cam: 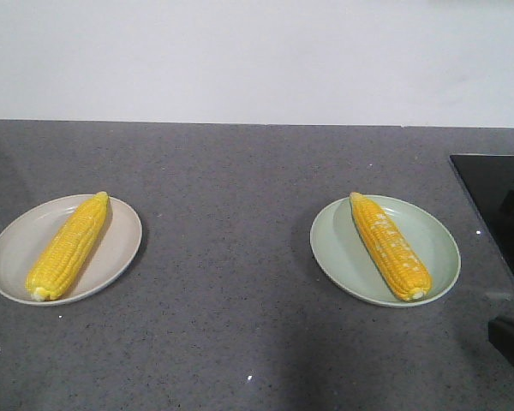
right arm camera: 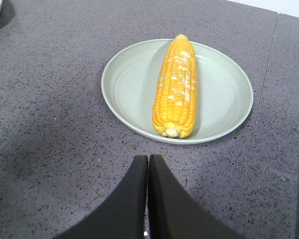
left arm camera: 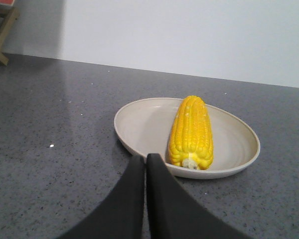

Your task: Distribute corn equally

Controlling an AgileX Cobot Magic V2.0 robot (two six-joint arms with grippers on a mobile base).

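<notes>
- The left gripper (left arm camera: 146, 162) has its two dark fingers pressed together with only a hairline seam between them; it holds nothing and hangs just short of the near rim of the beige plate (left arm camera: 139, 112), apart from it.
- The right gripper (right arm camera: 148, 162) is likewise closed finger to finger, empty, and sits over bare counter a little short of the pale green plate (right arm camera: 124, 84).
- In the front view a dark shape at the lower right edge is the right gripper's fingers; the left gripper's fingers do not show there.
- The left corn cob (left arm camera: 191, 132) lies lengthwise in the beige plate, blunt end toward the left wrist camera and close to the near rim, tapered tip pointing away.
- The right corn cob (right arm camera: 175, 92) lies on the green plate the same way, blunt end nearest the gripper, with paler patches on its kernels.
- In the front view the two plates sit well apart on the speckled grey countertop (cam: 231, 257), one cob on each.
- A black glossy panel (cam: 497, 205) lies at the counter's right edge.
- A white wall (cam: 257, 60) stands behind the counter.
</notes>
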